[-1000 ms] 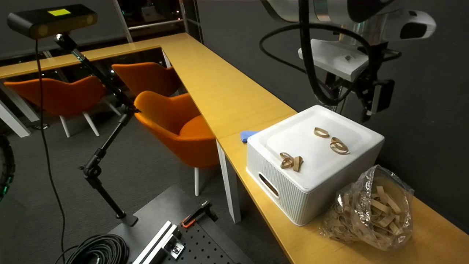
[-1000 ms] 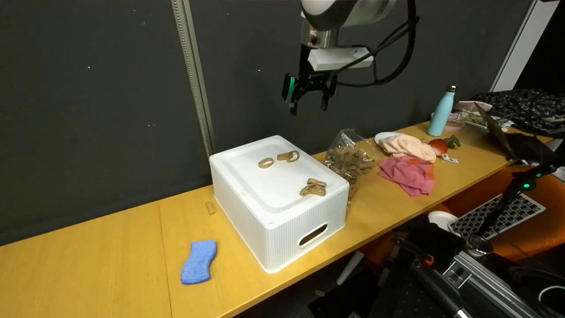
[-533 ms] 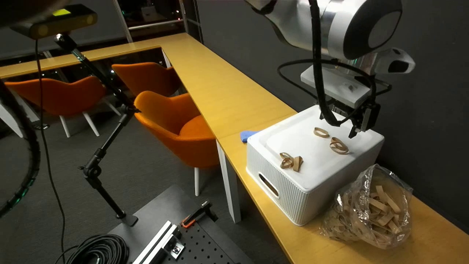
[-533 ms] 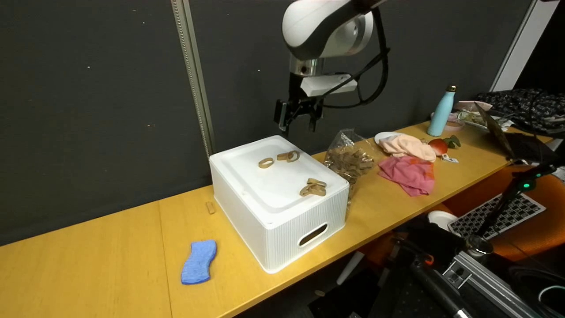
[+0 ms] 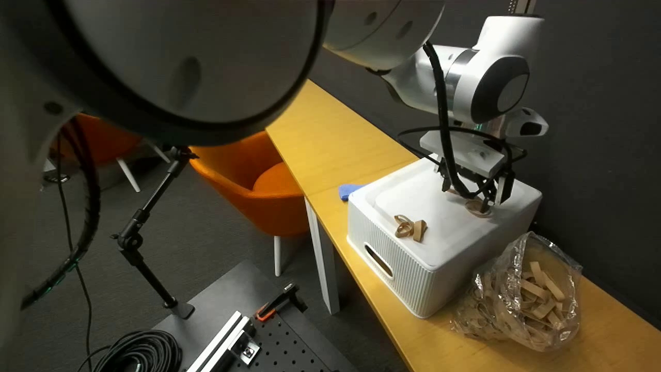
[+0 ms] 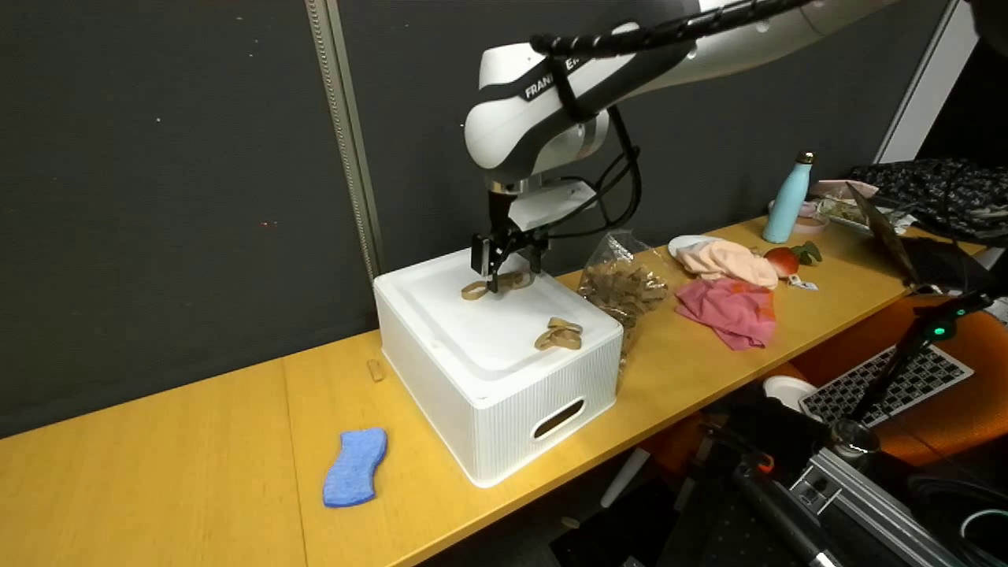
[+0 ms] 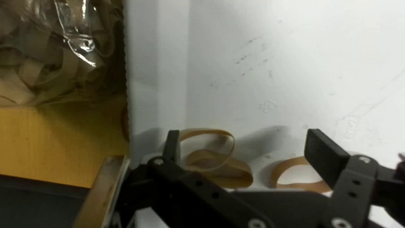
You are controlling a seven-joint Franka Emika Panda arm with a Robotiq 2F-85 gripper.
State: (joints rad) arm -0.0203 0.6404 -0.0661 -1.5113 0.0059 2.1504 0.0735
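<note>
My gripper [image 7: 242,141] is open and empty, pointing down just above the top of a white ribbed box. It also shows in both exterior views [image 5: 466,197] [image 6: 516,277]. The box [image 5: 387,232] [image 6: 441,378] stands upside down or lidded; I cannot tell which. Two overlapping tan rubber bands [image 7: 221,172] lie by my left finger in the wrist view, and a single band [image 7: 284,167] lies partly behind the right finger. Whether the fingertips touch anything is unclear. Another small pile of bands [image 5: 410,227] [image 6: 561,335] lies near the box top's front edge.
A clear plastic bag of bands [image 5: 537,299] [image 6: 626,287] stands beside the box on the wooden table [image 6: 197,472]. A blue sponge [image 6: 356,466] lies at its other side. A dark wall [image 6: 197,197] rises behind. Cloths [image 6: 728,307] and a bottle [image 6: 787,201] stand farther along.
My gripper has moved down from well above the box to just over the bands on its top, staying open. The box, bands and bag have not visibly moved.
</note>
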